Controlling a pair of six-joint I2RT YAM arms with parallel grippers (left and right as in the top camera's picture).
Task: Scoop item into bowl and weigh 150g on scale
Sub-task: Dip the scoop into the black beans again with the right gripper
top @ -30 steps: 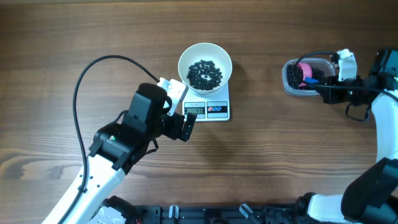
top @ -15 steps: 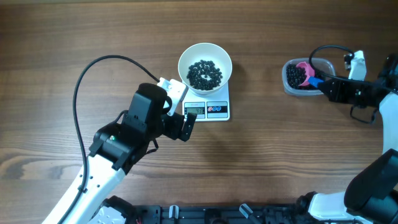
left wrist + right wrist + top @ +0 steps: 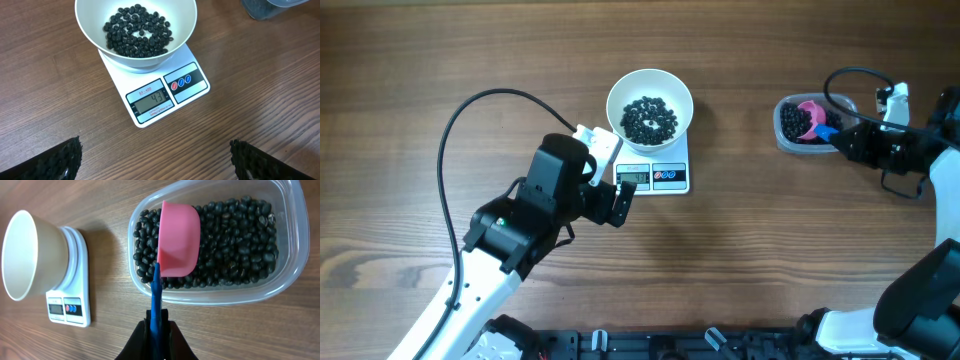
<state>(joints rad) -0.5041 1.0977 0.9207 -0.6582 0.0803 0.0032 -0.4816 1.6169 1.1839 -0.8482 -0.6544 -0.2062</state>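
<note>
Overhead, we see nothing changed on the left since a second ago. The left gripper (image 3: 156,159) hovers in the same spot just beside the scale (image 3: 672,160). The white bowl (image 3: 617,100) with its heap of black beans (image 3: 650,118) sits unmoved on the scale, midway along the table (image 3: 770,250) and toward its far edge. On the right, the right gripper (image 3: 835,138) has drawn back toward the table's right edge, so more of the clear tub (image 3: 783,125) now shows.

We see the left gripper's jaws spread wide, holding and touching nothing. The right gripper is closed tight on the blue handle (image 3: 156,295) of the pink scoop (image 3: 177,240), whose cup rests among the beans in the tub.

From the left wrist camera, only the fingertips show, cut off by the bottom edge, and only a corner of the tub shows at top right. The scale's display (image 3: 152,98) reads 43 there; overhead it is too small for us to read. The scoop hides the beans beneath it, and the right arm runs off the frame's right edge.
</note>
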